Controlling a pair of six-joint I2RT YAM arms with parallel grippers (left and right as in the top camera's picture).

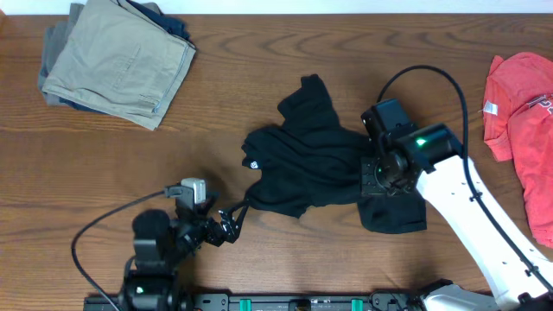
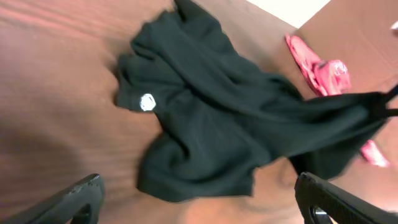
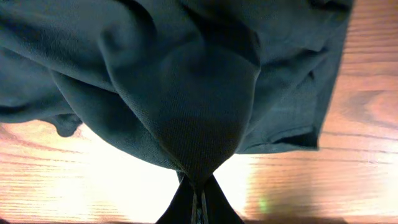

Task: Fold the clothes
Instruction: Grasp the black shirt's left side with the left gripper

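The black garment (image 1: 320, 160) lies crumpled in the middle of the wooden table, its small white round logo (image 1: 253, 164) near its left edge. It also shows in the left wrist view (image 2: 211, 118) and in the right wrist view (image 3: 186, 81). My right gripper (image 1: 378, 173) is shut on a pinch of the black fabric at the garment's right side, and the cloth bunches up from the jaws (image 3: 198, 190). My left gripper (image 1: 226, 226) is open and empty, just in front of the garment's lower left edge, with its fingers apart (image 2: 199, 205).
Folded khaki trousers (image 1: 117, 56) lie on other folded cloth at the back left. A red T-shirt (image 1: 523, 121) lies at the right edge, also seen in the left wrist view (image 2: 317, 68). The table's front edge runs along the arm bases.
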